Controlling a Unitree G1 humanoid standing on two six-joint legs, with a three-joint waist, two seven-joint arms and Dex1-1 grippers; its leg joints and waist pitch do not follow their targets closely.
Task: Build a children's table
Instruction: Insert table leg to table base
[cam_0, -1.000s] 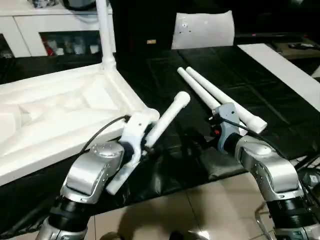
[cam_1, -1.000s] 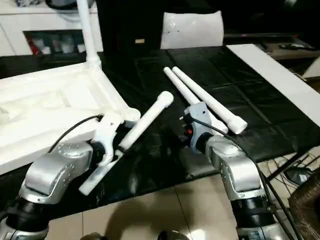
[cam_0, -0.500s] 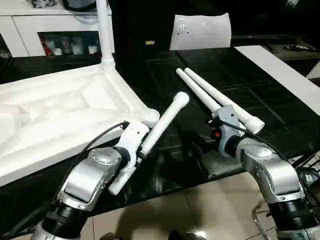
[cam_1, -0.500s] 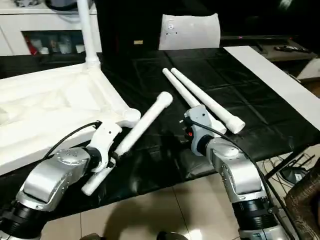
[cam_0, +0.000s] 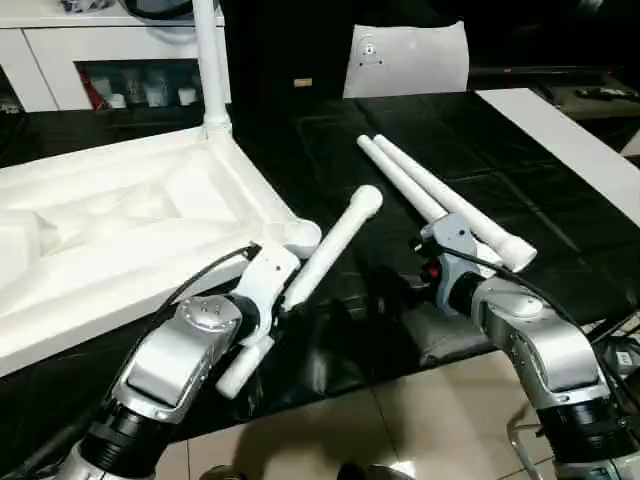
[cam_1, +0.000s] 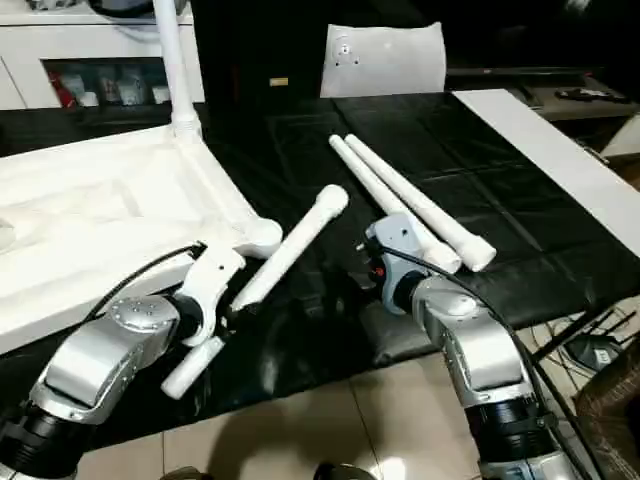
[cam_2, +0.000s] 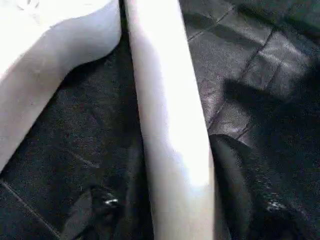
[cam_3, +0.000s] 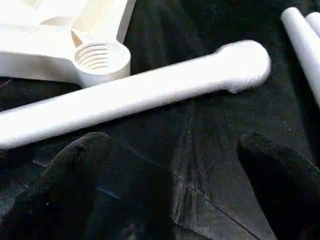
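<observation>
White leg (cam_0: 330, 245) between left hand (cam_2: 175, 220) fingers (flanking)

The tabletop (cam_0: 130, 230) and legs (cam_1: 290, 250) look like smooth white plastic with a soft sheen. The table (cam_0: 330, 140) wears a black, faintly glossy, leather-like cover, creased into squares. Forearms (cam_0: 180, 350) are brushed silver metal. The floor (cam_1: 330, 420) is glossy tile.

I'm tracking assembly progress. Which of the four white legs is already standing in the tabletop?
The leg rising upright from the tabletop's far corner socket. The other three lie on the black mat: two side by side, one between the left gripper's fingers.
</observation>
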